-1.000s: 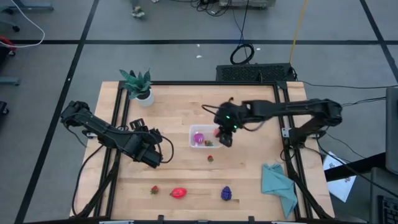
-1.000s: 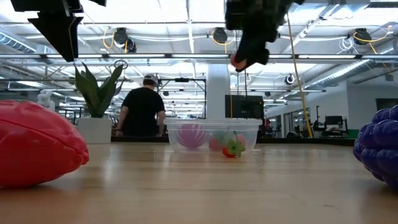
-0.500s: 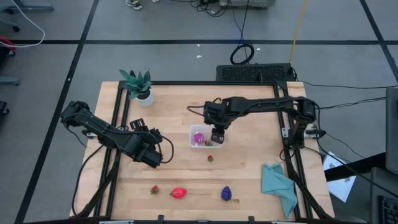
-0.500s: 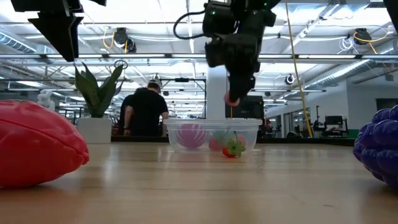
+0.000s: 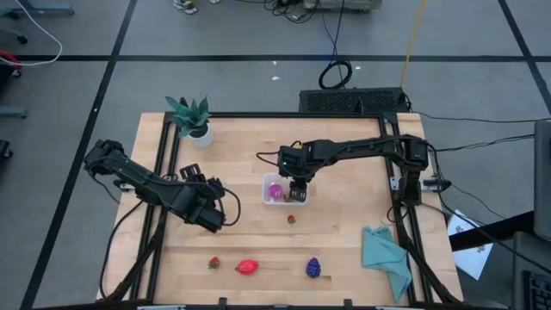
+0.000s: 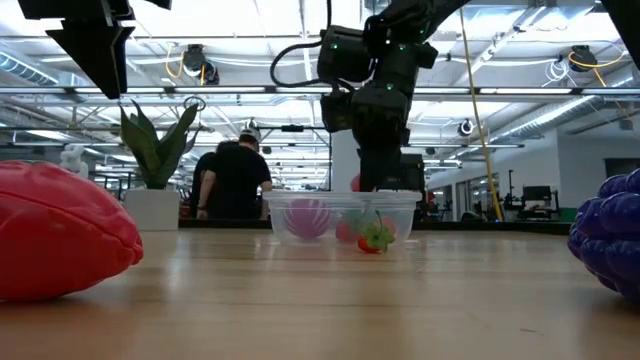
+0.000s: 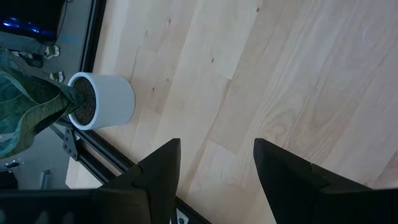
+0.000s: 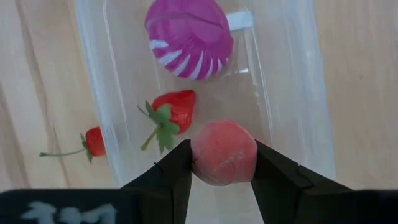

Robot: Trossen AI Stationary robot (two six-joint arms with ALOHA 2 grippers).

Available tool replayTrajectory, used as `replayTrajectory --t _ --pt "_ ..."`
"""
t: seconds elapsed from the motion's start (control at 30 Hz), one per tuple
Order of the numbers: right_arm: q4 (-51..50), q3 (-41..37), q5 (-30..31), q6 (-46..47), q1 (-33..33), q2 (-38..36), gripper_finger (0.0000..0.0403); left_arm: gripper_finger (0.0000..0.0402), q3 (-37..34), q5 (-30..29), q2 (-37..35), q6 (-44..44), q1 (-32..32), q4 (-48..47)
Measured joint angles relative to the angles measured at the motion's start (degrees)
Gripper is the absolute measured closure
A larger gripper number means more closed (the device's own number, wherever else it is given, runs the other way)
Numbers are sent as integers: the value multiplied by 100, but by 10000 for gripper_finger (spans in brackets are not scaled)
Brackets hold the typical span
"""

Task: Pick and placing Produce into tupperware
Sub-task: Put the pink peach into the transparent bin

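Two arms: we note the right one reaching in over the table's middle, the left one waiting near the table's left edge.
Right gripper (image 8: pixel 222 163): poised directly over the tupperware (image 5: pixel 281 190), fingers clamped on a pale red round fruit (image 8: pixel 223 152); in the low view the fruit (image 6: pixel 356 183) sits just above the container's rim (image 6: pixel 342 198).
Left gripper (image 7: pixel 216 163): fingers apart, nothing between them; bare wood below, the white pot of the potted plant (image 7: pixel 102 101) nearby.
Tupperware contents: a magenta ball (image 8: pixel 189 38) with pale stripes and a small strawberry (image 8: pixel 174 112) with green leaves, both inside the clear walls (image 8: pixel 296 93).
Loose strawberry: one small piece (image 5: pixel 291 219) lies on the wood just outside the container, on the front side; the right wrist view shows it (image 8: pixel 93 142) beside the wall with its stem out.
Front-edge produce: we count three, well apart from the container – a tiny strawberry (image 5: pixel 213 263), a bigger red piece (image 5: pixel 248 267), a dark purple cluster (image 5: pixel 313 268).
Other items: teal cloth (image 5: pixel 385 255) at the front right corner; potted plant (image 5: pixel 192 118) at the back left corner.
Background: a person in a dark top (image 6: pixel 233 178) stands beyond the table.
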Motion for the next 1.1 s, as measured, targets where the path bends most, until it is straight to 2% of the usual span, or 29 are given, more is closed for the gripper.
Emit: replayTrajectory --t 0.27,1.1 --pt "586 -415 -170 -1 0 5 270 192 0 -2 0 -2 0 0" --pt "616 -460 -299 4 -109 3 270 192 0 -2 0 33 0 132"
